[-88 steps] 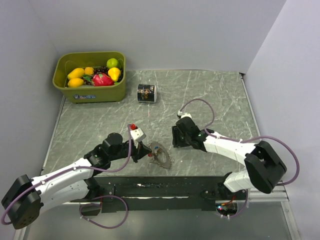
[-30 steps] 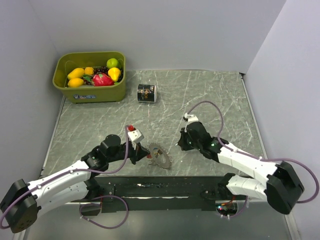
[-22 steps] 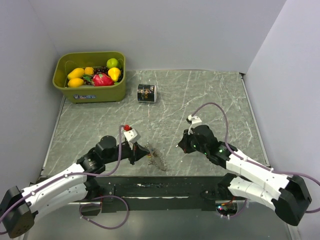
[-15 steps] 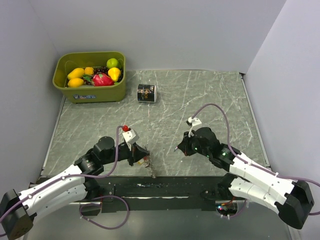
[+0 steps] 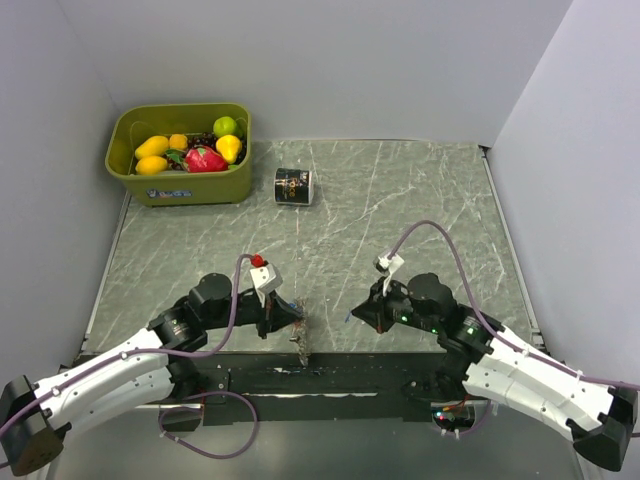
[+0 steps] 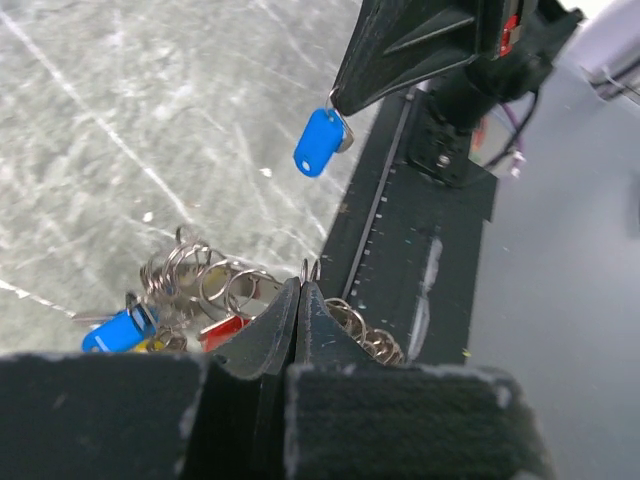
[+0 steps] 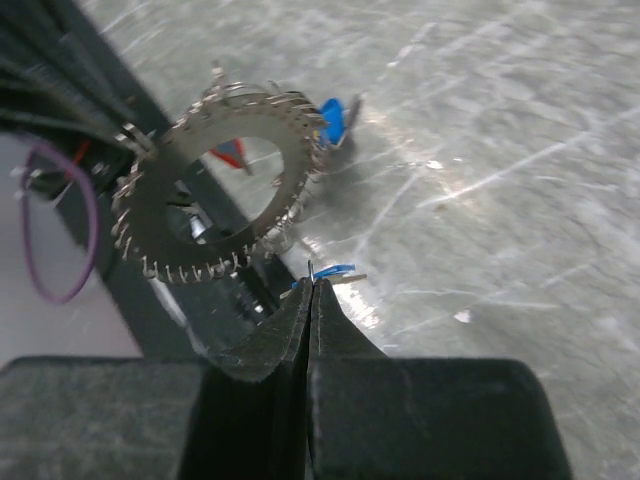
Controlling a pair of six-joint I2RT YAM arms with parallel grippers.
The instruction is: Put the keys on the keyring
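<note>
The left end effector (image 5: 290, 318), shut tight on the keyring (image 7: 150, 200), has lifted it off the table (image 5: 400, 200) and now holds it upright at the lower centre of the top view. The right end effector (image 5: 354, 317), closed on a blue key (image 6: 319, 143), has drawn back to face the keyring, so threading seems next.

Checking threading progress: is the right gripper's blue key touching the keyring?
Apart. Left wrist view: the blue key hangs from the right gripper, bare table between it and the keyring.
</note>
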